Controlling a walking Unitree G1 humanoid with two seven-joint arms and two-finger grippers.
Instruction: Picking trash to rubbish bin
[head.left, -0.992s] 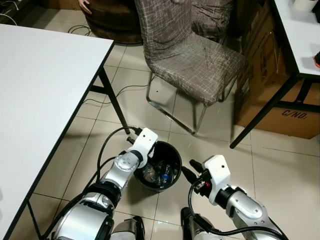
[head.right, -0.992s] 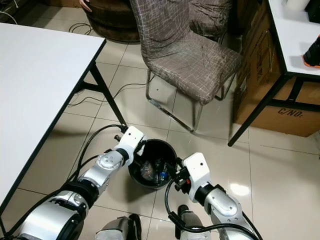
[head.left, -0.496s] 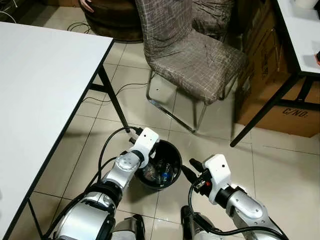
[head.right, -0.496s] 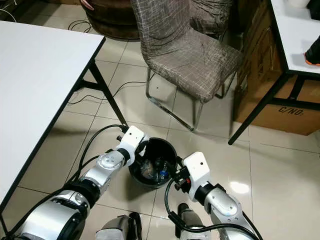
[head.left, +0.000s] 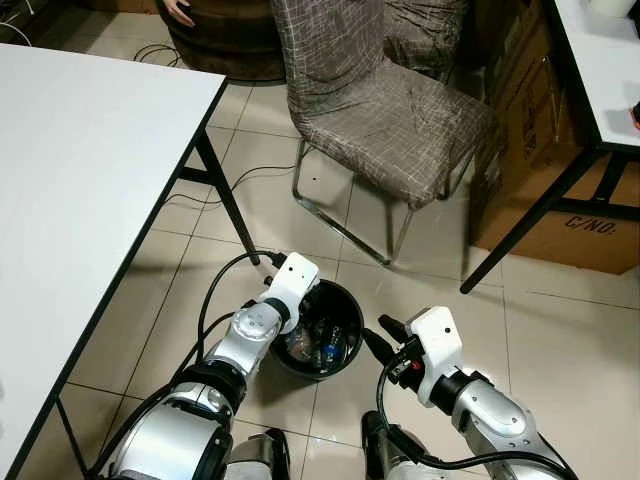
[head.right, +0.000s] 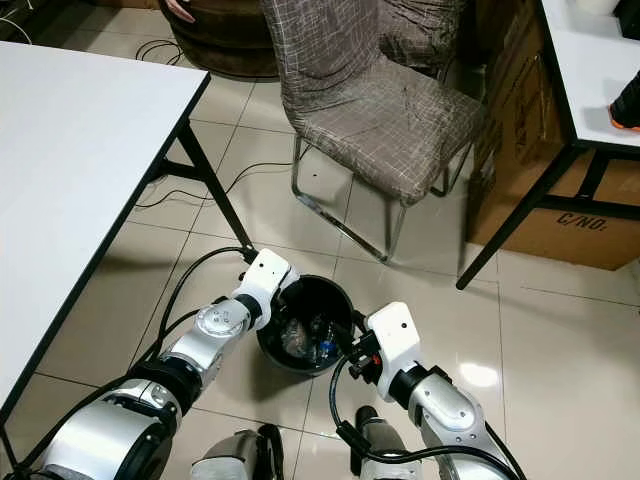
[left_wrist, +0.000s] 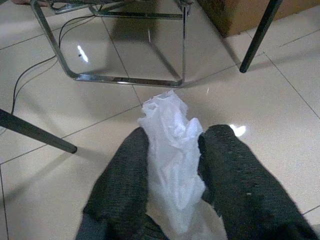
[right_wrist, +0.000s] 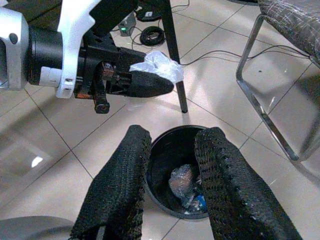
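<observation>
A round black rubbish bin (head.left: 346, 298) stands on the tiled floor between my arms, with bottles and wrappers (head.left: 322, 345) inside. My left gripper (left_wrist: 174, 136) is shut on a crumpled white plastic wrapper (left_wrist: 172, 150), and it hovers over the bin's left rim (head.left: 303, 300). In the right wrist view the wrapper (right_wrist: 157, 63) sticks out of the left fingertips above the bin (right_wrist: 170, 145). My right gripper (right_wrist: 173, 134) is open and holds nothing, just right of the bin (head.left: 378, 338), pointing at it.
A white table (head.left: 80, 180) fills the left, its black leg (head.left: 228, 205) close behind the bin. A fabric-covered chair (head.left: 390, 120) stands ahead. Cardboard boxes (head.left: 560, 225) sit under a second table (head.left: 600, 70) on the right. Cables (head.left: 215, 290) trail on the floor.
My left gripper has stayed over the bin's rim with the wrapper in it. The right arm has stayed put.
</observation>
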